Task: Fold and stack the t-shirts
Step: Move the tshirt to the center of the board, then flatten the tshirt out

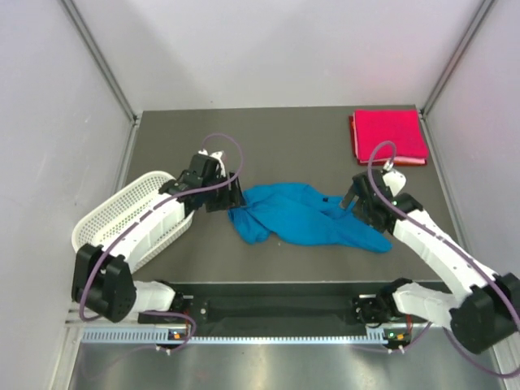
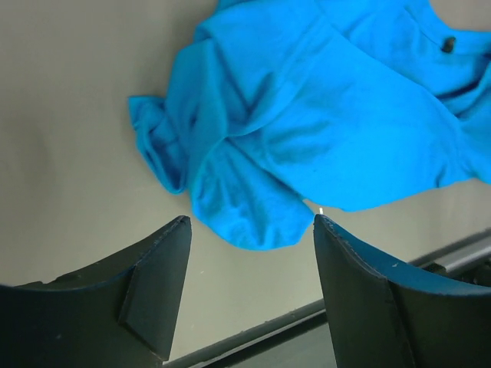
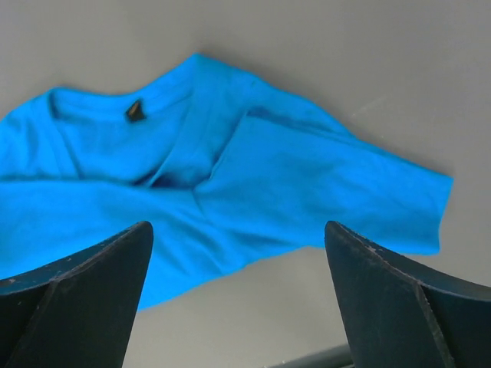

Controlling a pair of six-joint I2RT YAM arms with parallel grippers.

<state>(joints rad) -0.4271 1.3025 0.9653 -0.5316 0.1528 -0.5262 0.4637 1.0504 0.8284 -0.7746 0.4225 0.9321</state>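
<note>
crumpled soft blue t-shirt [image 1: 302, 216]

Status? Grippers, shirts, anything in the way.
Left gripper and right gripper open, empty. Blue t-shirt crumpled mid-table between them; pink-red t-shirt folded, far right corner. Basket at left, clear of both.

- The blue shirt [image 2: 307, 115] ran off the left wrist view's top and right edges, and the right wrist view's left edge.
- Its collar tag [image 3: 136, 110] was too small to read.
- The left arm [image 1: 166, 211] hid part of the basket [image 1: 114, 210].
</note>
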